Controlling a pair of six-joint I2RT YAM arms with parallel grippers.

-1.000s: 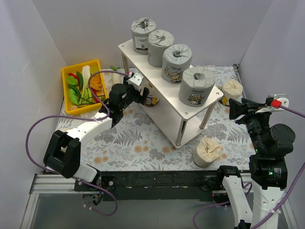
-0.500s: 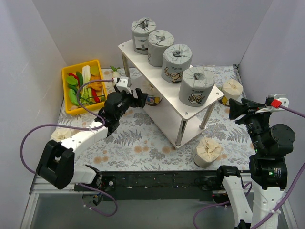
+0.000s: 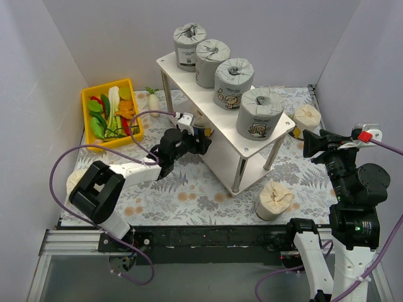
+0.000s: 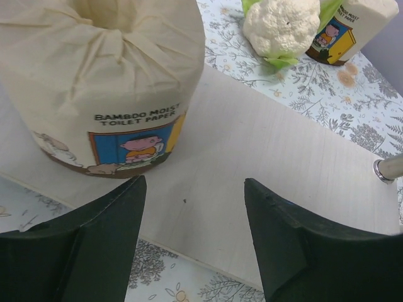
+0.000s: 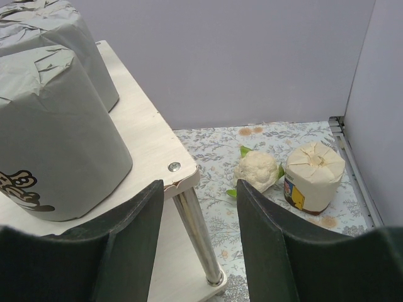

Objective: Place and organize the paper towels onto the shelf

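Observation:
The shelf [image 3: 169, 63] stands mid-table with four grey paper towels [image 3: 228, 83] in a row on its top board. One cream roll [image 3: 200, 130] stands on the lower board [image 4: 264, 138]; it fills the upper left of the left wrist view [image 4: 104, 82]. My left gripper [image 3: 203, 143] [image 4: 194, 182] is open and empty just in front of that roll, over the lower board. Other cream rolls stand at the back right [image 3: 306, 116] [image 5: 313, 176], at the front right [image 3: 275, 199] and at the far left [image 3: 75, 180]. My right gripper [image 3: 310, 143] [image 5: 200, 184] is open and empty beside the shelf's right corner.
A yellow bin [image 3: 84, 116] of vegetables stands at the back left, with a white radish [image 3: 152, 99] beside it. A cauliflower [image 5: 257, 170] lies next to the back right roll. White walls close in three sides.
My left arm has swung right and down a little at the shelf's lower board, uncovering the far left cream roll. The right arm has not moved.

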